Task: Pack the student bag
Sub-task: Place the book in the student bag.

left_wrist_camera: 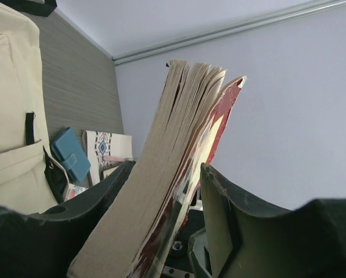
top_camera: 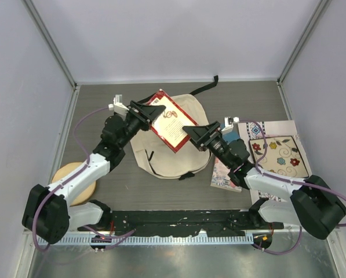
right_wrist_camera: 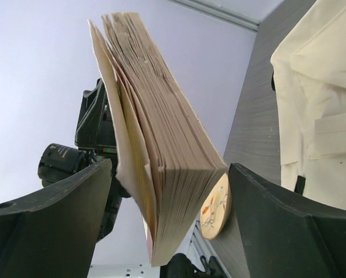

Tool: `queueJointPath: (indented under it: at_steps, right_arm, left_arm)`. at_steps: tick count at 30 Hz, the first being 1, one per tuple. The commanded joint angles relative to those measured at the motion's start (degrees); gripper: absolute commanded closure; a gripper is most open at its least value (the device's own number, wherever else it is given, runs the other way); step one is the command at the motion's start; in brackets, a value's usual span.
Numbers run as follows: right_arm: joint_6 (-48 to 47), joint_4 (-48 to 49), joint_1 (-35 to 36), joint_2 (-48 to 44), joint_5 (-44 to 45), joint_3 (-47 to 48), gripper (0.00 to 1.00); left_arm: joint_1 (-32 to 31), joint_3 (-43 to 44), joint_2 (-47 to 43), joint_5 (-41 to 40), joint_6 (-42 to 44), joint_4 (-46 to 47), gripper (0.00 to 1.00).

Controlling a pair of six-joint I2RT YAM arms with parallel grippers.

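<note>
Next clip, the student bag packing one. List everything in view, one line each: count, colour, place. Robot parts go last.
student bag: one, cream with black straps, lying at the table's centre
book: one, red cover with a cream panel, held over the bag
round disc: one, tan, left side, partly under the left arm
flowered board: one, cream with coloured flowers, right side
patterned booklet: one, pale, beneath the right arm
small case: one, teal, right of the bag
table: one, grey wood grain
left tool: one, black, closed on the book's left end
right tool: one, black, open, fingers either side of the book's right end
</note>
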Motion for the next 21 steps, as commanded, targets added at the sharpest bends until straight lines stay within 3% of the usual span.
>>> queueJointPath:
  at_steps: [1,8,13,15,16,18,19,21]
  right_arm:
    - [5.1,13.9,-0.5,4.3,-4.6,1.1,0.16]
    - [5.6,16.9,-0.5,4.1,-4.6,0.3,0.35]
    - [5.5,16.1,-0.6,3.0,-4.1,0.1,0.80]
    - [4.9,14.4,-0.9,2.2,-3.9,0.2,0.99]
    - [3.9,12.7,-1.0,1.4,-3.9,0.5,0.99]
    - [-0.8,2.7,-1.0,-3.5,-1.1,1.1,0.99]
    - [-2.7,-1.6,-1.0,-6.2,1.2,1.1,0.99]
    - [-6.0,-14.6,-1.0,-15.5,10.9,1.0,0.99]
  left_arm:
    - [-0.4,0.0,1.8,1.5,-4.3,11.2,1.00]
    - [-0.4,-1.2,2.8,1.1,-4.2,12.3,1.00]
    - [-0.4,-0.6,5.5,3.6,-4.9,13.8,0.99]
    - [-0.4,0.1,7.2,6.0,-4.9,13.5,0.86]
    - [-0.4,1.0,7.8,7.0,-4.7,12.9,0.65]
    - [-0.5,2.3,9.2,9.8,-2.0,9.9,0.42]
    - [-0.3,3.1,9.4,11.1,-0.5,7.1,0.24]
    - [-0.4,7.0,9.7,14.2,8.0,-4.3,0.08]
